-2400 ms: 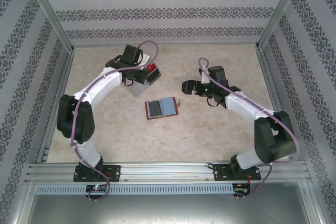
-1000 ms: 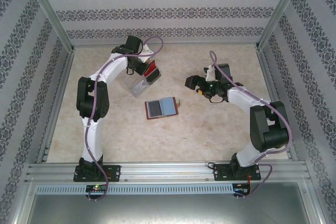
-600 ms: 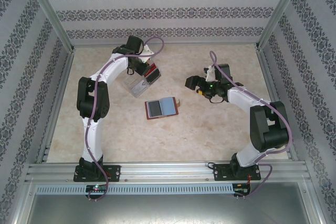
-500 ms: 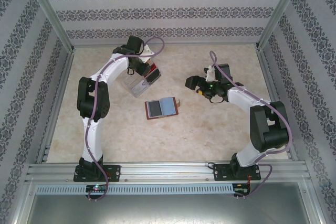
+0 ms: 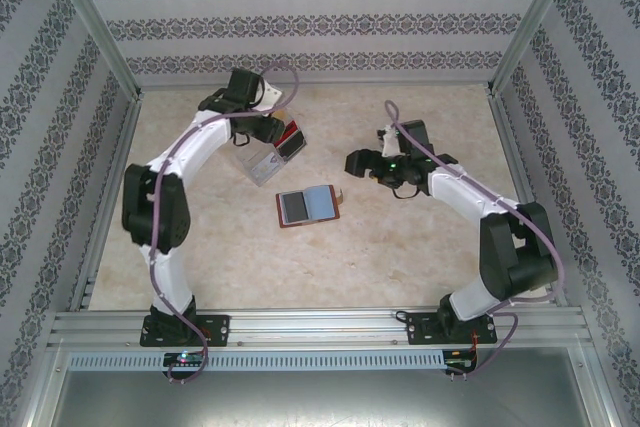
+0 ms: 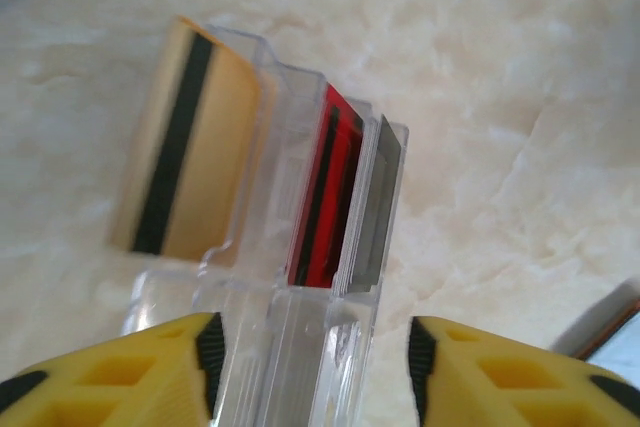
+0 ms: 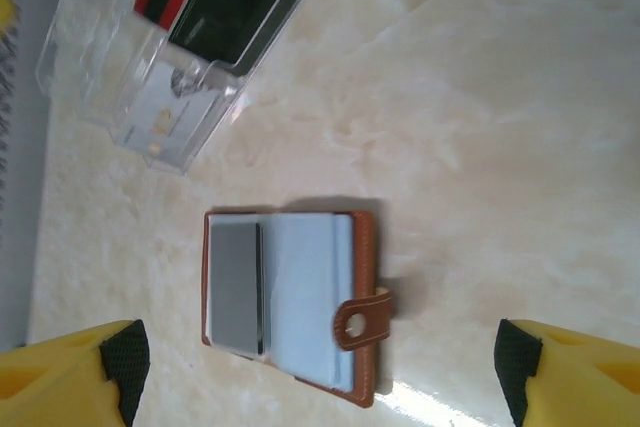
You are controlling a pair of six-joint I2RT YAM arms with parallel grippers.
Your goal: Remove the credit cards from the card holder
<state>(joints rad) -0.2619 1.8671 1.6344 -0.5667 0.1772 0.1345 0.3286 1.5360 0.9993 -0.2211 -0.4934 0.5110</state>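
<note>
Card holder (image 7: 310,287) lies open; its grey card (image 7: 237,287) looks thin, slick: pinch an edge. Left gripper (image 6: 315,362), right gripper (image 7: 320,357) gape.

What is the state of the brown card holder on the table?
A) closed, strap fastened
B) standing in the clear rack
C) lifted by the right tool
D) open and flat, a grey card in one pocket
D: the card holder lies open and flat on the table, its strap loose, with a grey card in one pocket.
</note>
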